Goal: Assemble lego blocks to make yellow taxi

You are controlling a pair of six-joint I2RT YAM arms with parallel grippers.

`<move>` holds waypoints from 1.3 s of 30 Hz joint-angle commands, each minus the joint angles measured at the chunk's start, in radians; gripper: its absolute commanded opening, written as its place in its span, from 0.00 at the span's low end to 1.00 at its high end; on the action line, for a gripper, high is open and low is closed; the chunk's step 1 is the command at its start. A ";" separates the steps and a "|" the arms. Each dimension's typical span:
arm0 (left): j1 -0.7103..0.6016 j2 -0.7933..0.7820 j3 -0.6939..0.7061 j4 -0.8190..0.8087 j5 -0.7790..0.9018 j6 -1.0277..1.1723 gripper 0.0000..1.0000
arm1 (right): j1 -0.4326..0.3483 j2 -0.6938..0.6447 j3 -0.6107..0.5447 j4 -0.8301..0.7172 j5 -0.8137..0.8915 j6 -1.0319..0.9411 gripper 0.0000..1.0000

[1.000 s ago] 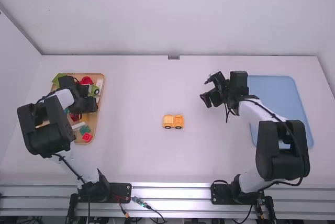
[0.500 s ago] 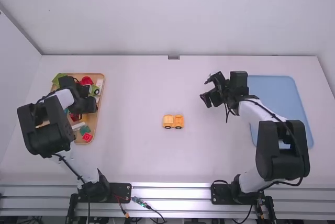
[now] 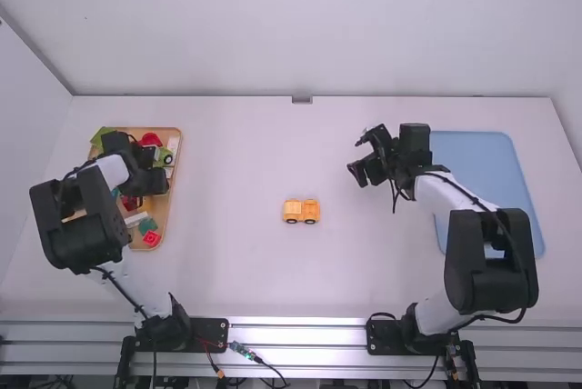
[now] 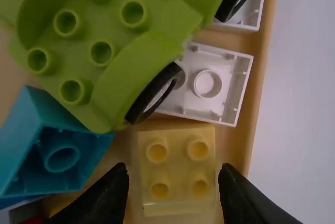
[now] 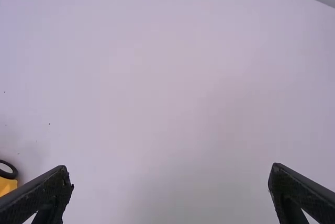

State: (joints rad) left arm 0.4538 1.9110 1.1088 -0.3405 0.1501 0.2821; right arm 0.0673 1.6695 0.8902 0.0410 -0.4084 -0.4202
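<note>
Yellow taxi base (image 3: 301, 212) lies between the left pincer (image 3: 164, 183) and the nearer right pincer (image 3: 356, 174). The right pincer is spread wide, holding nothing; the left pincer stands open astride a pale yellow block (image 4: 178, 169), probably without touching it.

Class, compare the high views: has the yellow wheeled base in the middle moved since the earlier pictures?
No. The yellow wheeled base has shifted neither way: it remains directly on the camera's side of the small grey fitting at the far edge.
</note>
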 commanded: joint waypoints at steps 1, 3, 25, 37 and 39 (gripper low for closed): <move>-0.009 0.011 -0.023 0.005 0.016 0.011 0.46 | -0.001 -0.017 0.012 -0.002 -0.003 0.000 0.99; -0.009 0.011 -0.026 0.009 0.018 0.012 0.45 | -0.001 -0.017 0.012 -0.003 -0.003 0.001 0.99; -0.009 0.011 -0.002 -0.010 0.018 0.000 0.23 | -0.001 -0.017 0.012 0.005 -0.003 -0.001 0.99; -0.054 0.004 0.264 -0.284 0.018 -0.005 0.02 | -0.001 -0.017 0.014 0.030 -0.003 -0.003 0.99; -0.083 -0.012 0.285 -0.296 0.019 0.001 0.02 | -0.002 -0.017 0.014 0.034 -0.003 -0.004 0.99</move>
State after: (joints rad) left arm 0.4095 1.9110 1.3705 -0.6216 0.1501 0.2821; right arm 0.0673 1.6695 0.8902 0.0723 -0.4088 -0.4267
